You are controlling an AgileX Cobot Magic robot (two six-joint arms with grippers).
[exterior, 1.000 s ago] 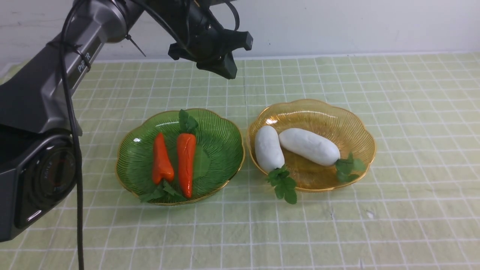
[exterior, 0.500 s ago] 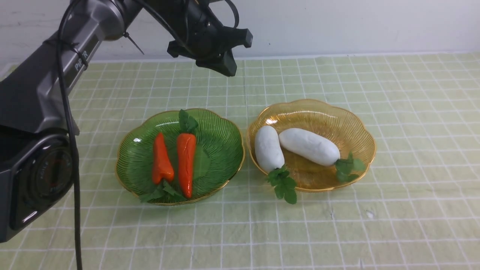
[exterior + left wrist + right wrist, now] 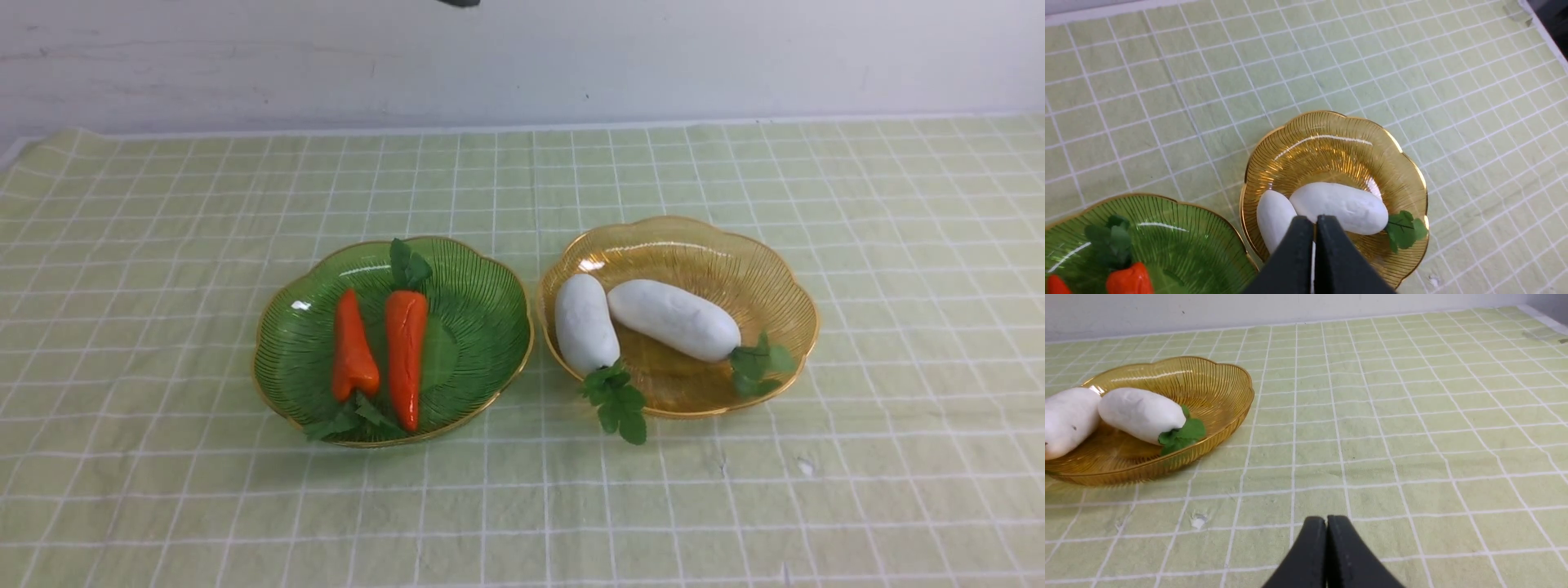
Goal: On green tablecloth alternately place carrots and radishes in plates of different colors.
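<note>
You have both carrots point(image 3: 377, 351) lying side by side in the green plate point(image 3: 482, 327) on the left, and both radishes point(image 3: 645, 322) in the amber plate point(image 3: 735, 261) on the right, all on the green tablecloth point(image 3: 816, 490). By the look of it the sorting is done, so the risks from here come from disturbing it.

Your left gripper point(image 3: 1314, 222) hangs high above the amber plate with its jaws pressed together and nothing between them. Your right gripper point(image 3: 1326, 522) hangs well above bare cloth to the right of the amber plate, also closed tight and empty. Neither arm shows in the front view apart from a dark sliver at the top edge.

Watch three things:

- The left radish point(image 3: 584, 322) rests against the near-left rim, and its leaf tuft point(image 3: 616, 404) spills over the edge onto the cloth. If you bring the left gripper straight down, it could snag the tuft or roll that radish out.
- The two plates stand just beside each other, rims nearly touching. A nudge to one could shift the other.
- The right gripper is well above the cloth. Lower down, a sideways sweep to the left could catch the wrinkled fabric, drag it and tip the light plastic plate.

Lift clear before you travel.
</note>
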